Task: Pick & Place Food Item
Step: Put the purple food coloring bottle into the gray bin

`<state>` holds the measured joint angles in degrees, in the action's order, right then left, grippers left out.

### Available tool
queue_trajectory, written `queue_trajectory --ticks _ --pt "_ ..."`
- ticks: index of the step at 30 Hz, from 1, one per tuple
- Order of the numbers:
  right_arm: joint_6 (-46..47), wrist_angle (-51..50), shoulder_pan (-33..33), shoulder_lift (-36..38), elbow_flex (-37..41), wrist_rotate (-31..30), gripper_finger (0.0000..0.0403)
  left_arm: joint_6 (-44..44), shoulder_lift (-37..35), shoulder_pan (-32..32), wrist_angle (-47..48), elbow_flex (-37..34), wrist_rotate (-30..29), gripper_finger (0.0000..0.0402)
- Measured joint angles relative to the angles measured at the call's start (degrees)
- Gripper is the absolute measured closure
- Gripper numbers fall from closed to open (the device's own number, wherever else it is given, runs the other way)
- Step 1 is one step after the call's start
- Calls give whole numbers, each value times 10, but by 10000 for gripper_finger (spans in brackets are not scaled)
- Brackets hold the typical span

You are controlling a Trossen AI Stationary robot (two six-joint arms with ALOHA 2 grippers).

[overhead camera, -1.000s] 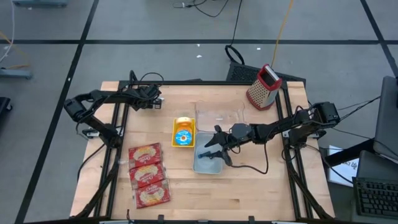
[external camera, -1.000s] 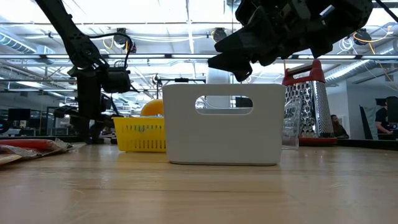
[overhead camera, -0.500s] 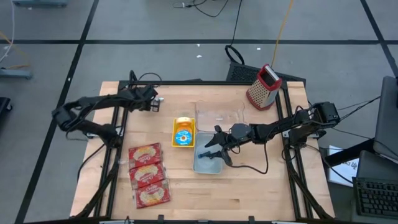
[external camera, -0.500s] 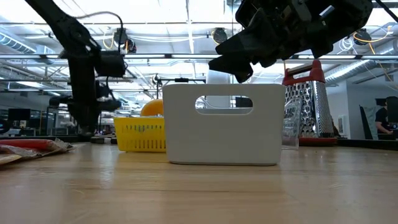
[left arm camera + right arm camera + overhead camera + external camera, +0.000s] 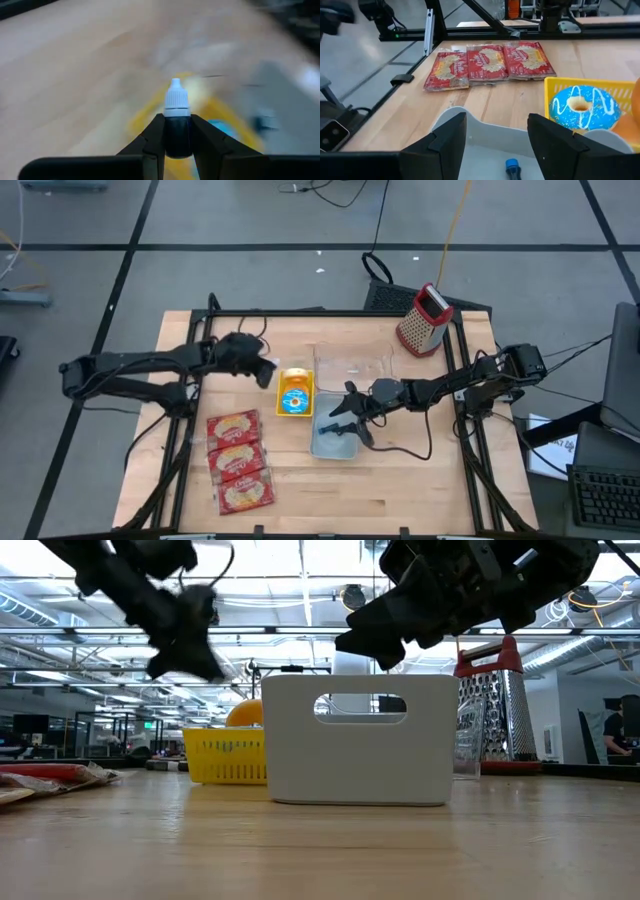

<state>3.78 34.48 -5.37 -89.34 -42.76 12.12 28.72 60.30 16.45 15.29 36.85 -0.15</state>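
Bottle (image 5: 176,122) pinched between the left gripper's (image 5: 262,370) fingers, white cap poking out past the tips, dark body clamped tight! That gripper hangs in the air just beside the yellow basket (image 5: 294,393), which carries a blue-iced doughnut (image 5: 580,105). Over to the right gripper (image 5: 343,420): jaws spread wide, gripping nothing, poised above the pale bin (image 5: 355,740). Directly below its fingers, a small blue-capped item (image 5: 511,167) lies on the bin's floor. Beyond that gripper, three red snack packets (image 5: 486,62) sit side by side.
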Motion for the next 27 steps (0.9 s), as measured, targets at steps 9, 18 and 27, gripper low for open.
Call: queue_trajectory --ticks 9,18,27 --pt "-88 25 -9 0 0 -109 201 -114 57 -134 -235 1 109 330" --pt "-342 137 -49 0 0 -240 171 -92 141 -171 -386 1 172 330" --pt "-353 151 -53 0 0 -223 161 -34 216 -174 -491 1 187 330"
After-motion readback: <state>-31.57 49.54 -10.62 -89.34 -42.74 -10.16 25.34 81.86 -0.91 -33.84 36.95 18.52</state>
